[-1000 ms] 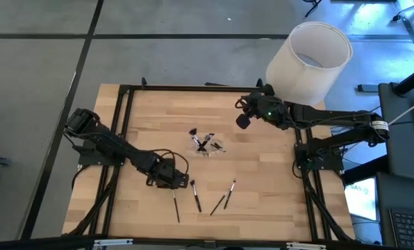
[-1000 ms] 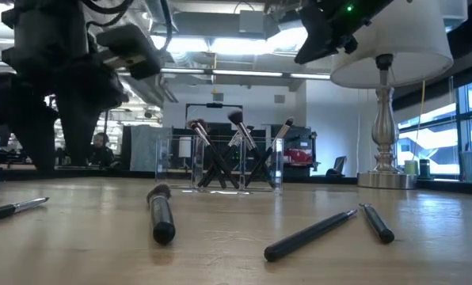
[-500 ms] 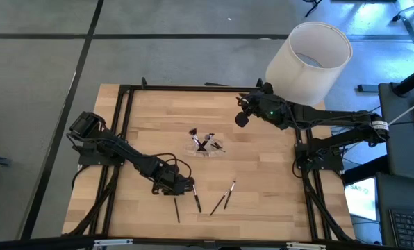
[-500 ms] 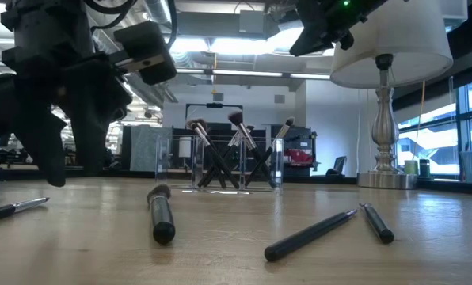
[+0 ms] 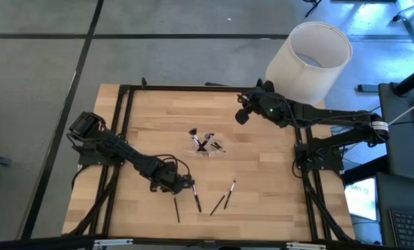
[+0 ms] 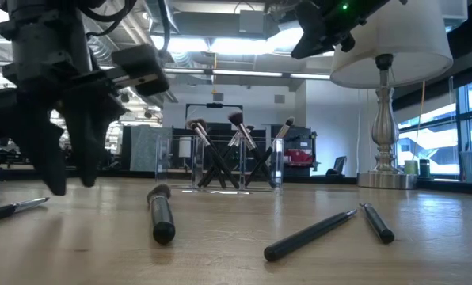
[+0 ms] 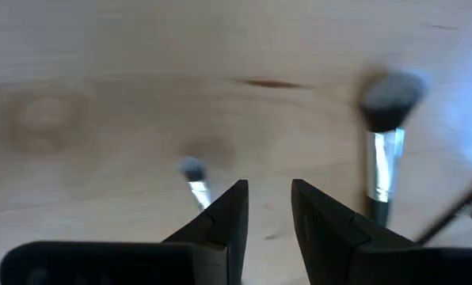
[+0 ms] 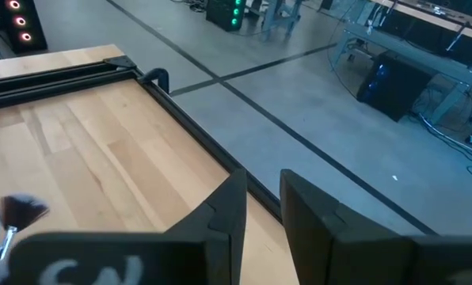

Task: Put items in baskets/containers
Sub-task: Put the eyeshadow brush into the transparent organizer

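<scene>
Several thin dark makeup brushes lie flat on the wooden table near its front edge: a small pale-tipped one [image 5: 177,208], a thicker one [image 5: 195,196] and two side by side. The clear cup [image 5: 205,144] stands mid-table with several brushes upright in it [image 6: 236,154]. My left gripper [image 5: 186,185] hangs just above the table, pointing steeply down, open by a narrow gap [image 7: 268,198] with nothing in it. The small brush's tip [image 7: 192,170] lies beside one finger, and the thicker brush's head [image 7: 388,99] lies farther off. My right gripper [image 5: 240,117] is open, high above the far right.
A big white lampshade [image 5: 309,61] on a lamp base [image 6: 386,178] stands at the table's far right corner, close behind my right arm. A black frame [image 5: 193,88] rims the table. Bare wood [image 5: 151,118] lies between the cup and the far left.
My left gripper has sunk only slightly closer to the tabletop and still stands over the small brush and the thicker one. The brushes and the cup have kept still.
</scene>
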{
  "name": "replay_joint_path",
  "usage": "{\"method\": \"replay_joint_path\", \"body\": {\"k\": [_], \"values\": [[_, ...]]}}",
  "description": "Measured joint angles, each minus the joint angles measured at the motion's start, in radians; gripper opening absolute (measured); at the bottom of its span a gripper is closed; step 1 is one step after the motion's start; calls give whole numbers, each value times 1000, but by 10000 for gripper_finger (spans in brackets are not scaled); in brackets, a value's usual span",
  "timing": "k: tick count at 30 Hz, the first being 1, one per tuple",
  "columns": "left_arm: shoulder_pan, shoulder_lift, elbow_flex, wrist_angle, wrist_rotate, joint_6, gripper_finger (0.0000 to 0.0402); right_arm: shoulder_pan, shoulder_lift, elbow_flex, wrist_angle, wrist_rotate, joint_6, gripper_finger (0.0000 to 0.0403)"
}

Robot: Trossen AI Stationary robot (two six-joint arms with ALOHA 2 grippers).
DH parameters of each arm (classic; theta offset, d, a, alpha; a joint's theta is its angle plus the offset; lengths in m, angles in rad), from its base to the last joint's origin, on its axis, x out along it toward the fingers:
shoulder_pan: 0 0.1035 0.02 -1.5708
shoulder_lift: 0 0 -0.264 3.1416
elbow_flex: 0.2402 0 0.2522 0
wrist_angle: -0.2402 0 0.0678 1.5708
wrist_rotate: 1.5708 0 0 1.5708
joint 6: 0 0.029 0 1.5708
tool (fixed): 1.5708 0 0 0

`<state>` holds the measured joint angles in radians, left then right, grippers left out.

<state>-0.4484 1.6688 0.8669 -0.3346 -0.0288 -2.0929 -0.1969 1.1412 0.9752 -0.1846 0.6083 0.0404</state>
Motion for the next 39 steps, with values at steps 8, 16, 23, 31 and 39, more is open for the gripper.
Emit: {"method": "replay_joint_path", "body": {"k": [8, 16, 23, 31, 39], "values": [[2, 0, 0, -5, 32, -4, 95, -11, 31, 0, 7, -1, -4, 79], [29, 3, 0, -79, 90, 74, 95, -11, 66, 0, 56, -3, -48, 79], [18, 11, 2, -123, 121, 68, 95, -16, 70, 0, 78, -5, -52, 79], [27, -27, 29, -174, 127, 139, 93, -21, 70, 0, 99, -11, -53, 79], [26, -36, 113, -399, 118, 177, 64, -22, 70, 0, 112, -151, -78, 79]]}}
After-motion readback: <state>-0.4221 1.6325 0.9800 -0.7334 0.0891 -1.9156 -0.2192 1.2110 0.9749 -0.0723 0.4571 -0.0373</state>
